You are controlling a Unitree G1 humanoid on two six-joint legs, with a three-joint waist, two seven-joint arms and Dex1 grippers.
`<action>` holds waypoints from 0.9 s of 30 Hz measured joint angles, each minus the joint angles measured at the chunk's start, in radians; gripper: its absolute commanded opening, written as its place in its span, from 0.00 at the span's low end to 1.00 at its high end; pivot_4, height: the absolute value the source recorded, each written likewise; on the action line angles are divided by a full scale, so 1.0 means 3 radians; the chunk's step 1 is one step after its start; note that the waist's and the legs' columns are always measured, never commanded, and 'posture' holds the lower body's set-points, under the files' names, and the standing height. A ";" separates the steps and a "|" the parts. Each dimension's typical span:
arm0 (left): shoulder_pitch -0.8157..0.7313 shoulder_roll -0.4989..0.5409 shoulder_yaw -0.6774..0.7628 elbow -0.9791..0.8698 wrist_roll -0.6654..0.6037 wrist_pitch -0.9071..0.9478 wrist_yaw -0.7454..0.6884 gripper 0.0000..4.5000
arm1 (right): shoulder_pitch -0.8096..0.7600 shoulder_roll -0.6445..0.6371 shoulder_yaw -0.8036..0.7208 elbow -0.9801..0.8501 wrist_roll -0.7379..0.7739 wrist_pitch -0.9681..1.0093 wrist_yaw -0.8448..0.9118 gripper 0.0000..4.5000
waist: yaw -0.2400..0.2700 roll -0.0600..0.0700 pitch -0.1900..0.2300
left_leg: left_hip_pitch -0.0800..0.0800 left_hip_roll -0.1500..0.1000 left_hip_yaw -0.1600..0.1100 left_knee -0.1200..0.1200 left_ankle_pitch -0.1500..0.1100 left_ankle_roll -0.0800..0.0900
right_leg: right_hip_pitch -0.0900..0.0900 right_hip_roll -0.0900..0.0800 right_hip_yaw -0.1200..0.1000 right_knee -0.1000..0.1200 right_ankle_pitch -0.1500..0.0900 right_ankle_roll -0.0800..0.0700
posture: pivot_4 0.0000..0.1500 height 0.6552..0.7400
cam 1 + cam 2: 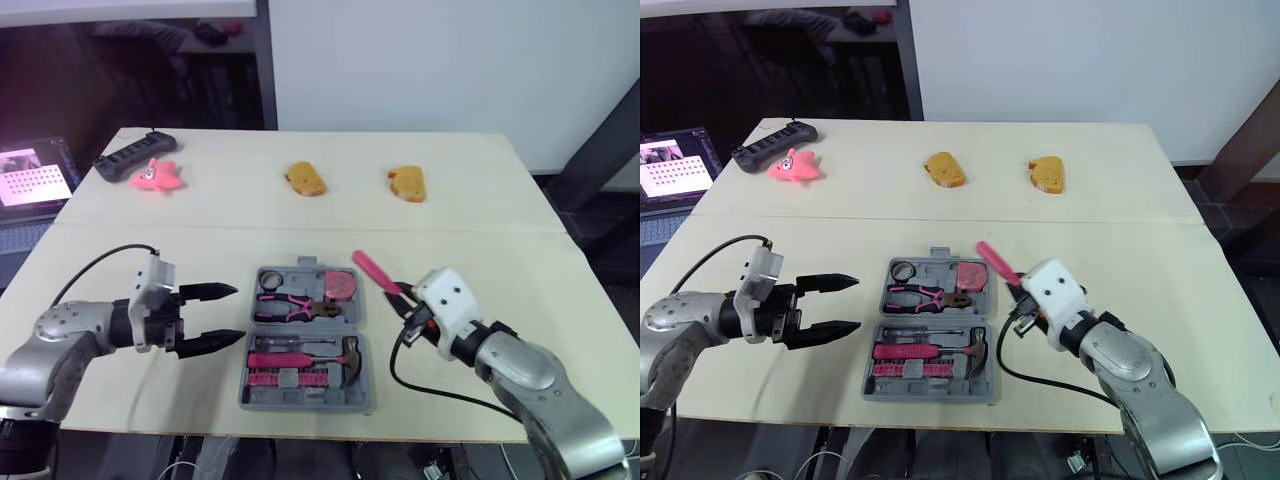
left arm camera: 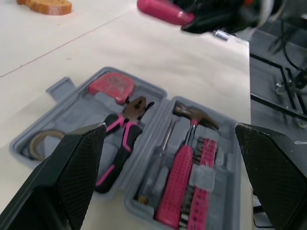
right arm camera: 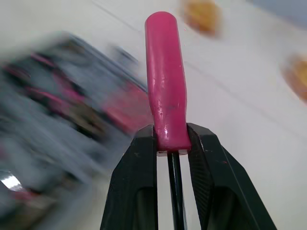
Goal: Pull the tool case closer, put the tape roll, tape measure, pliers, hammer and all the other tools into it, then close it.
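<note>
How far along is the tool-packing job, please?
Done: the open grey plastic tool case sits near the robot, holding the tape roll, pink tape measure, pink-handled pliers and hammer. In hand: the right gripper is shut on a pink-handled tool. Left: stow it and close the case; the left gripper is open.

The tool case [image 1: 300, 405] is grey; hammer handle [image 1: 288, 358] and tape measure [image 1: 340, 284] pink.

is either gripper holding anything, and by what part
The right gripper holds a pink-handled screwdriver, clamped on the handle's end next to the shaft. The left gripper is open and empty.
</note>
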 measured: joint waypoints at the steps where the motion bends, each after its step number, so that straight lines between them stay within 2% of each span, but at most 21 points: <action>1: 0.0044 0.0019 0.0024 -0.0001 -0.0001 0.0000 -0.0020 1.00 | -0.0145 -0.0114 0.0100 -0.0075 0.0180 0.0212 0.0161 0.09 | 0.0001 -0.0001 0.0000 | -0.0001 -0.0001 0.0000 0.0001 0.0000 0.0000 | 0.0001 -0.0002 0.0000 -0.0001 0.0000 0.0000 | 1.00 1.00; 3: 0.0155 0.0098 0.0063 -0.0011 0.0000 -0.0010 -0.0101 1.00 | -0.0621 -0.0281 0.0316 -0.0103 0.0521 0.0700 0.0434 0.09 | -0.0014 -0.0001 0.0002 | -0.0001 -0.0001 0.0003 0.0007 0.0000 0.0000 | 0.0001 -0.0002 0.0002 -0.0002 0.0000 -0.0001 | 1.00 1.00; 6: 0.0359 0.0227 0.0118 -0.0068 0.0007 -0.0080 -0.0259 1.00 | -0.1201 -0.0346 0.0595 -0.0042 0.0779 0.1210 0.0572 0.09 | -0.0010 0.0000 0.0002 | 0.0002 0.0001 0.0004 0.0005 0.0000 0.0000 | -0.0001 -0.0001 0.0001 0.0000 -0.0005 -0.0010 | 1.00 1.00; 10: 0.0575 0.0340 0.0219 -0.0101 0.0005 -0.0126 -0.0398 1.00 | -0.1642 -0.0102 0.1049 0.0139 0.0899 0.1811 0.0449 0.09 | -0.0005 -0.0001 0.0001 | -0.0002 0.0001 0.0003 0.0004 0.0000 0.0000 | -0.0004 -0.0001 -0.0001 0.0000 -0.0005 -0.0010 | 1.00 1.00; 16: 0.0883 0.0449 0.0292 -0.0197 0.0030 -0.0267 -0.0628 1.00 | -0.1959 0.0167 0.1704 0.0351 0.0922 0.2108 0.0243 0.09 | -0.0009 0.0000 0.0002 | -0.0005 0.0002 0.0006 -0.0001 0.0000 0.0000 | -0.0012 -0.0002 -0.0001 0.0000 -0.0002 -0.0004 | 1.00 1.00; 27: 0.1086 0.0509 0.0395 -0.0271 0.0042 -0.0336 -0.0727 1.00 | -0.2028 0.0683 0.2133 0.0612 0.0802 0.2268 -0.0277 0.09 | -0.0021 0.0000 0.0002 | -0.0005 0.0002 0.0006 0.0000 0.0000 0.0000 | -0.0021 -0.0001 -0.0001 0.0016 -0.0007 -0.0014 | 1.00 1.00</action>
